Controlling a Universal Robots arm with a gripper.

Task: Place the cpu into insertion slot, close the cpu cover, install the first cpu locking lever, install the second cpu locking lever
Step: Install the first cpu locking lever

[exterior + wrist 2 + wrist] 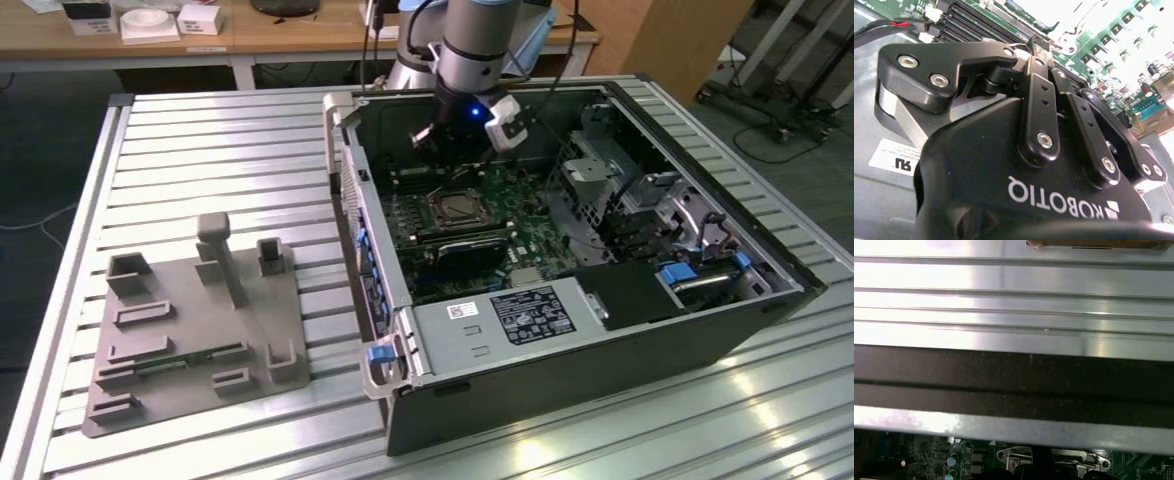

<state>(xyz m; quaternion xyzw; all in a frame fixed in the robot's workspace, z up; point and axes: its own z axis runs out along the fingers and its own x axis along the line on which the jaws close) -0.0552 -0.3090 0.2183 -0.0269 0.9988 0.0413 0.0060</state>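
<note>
Hovers with the tool (451, 158) above the CPU socket (457, 208) (fingers shut); could gouge or bend it if lowered off-centre or tilted.

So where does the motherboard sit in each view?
Exterior view: the motherboard lies inside the open computer case, under the gripper.
Second wrist view: the motherboard is the green board behind the gripper.
First wrist view: the motherboard shows at the bottom of the picture, below the computer case's black wall.
Shared landmarks: the gripper, the computer case.
</note>
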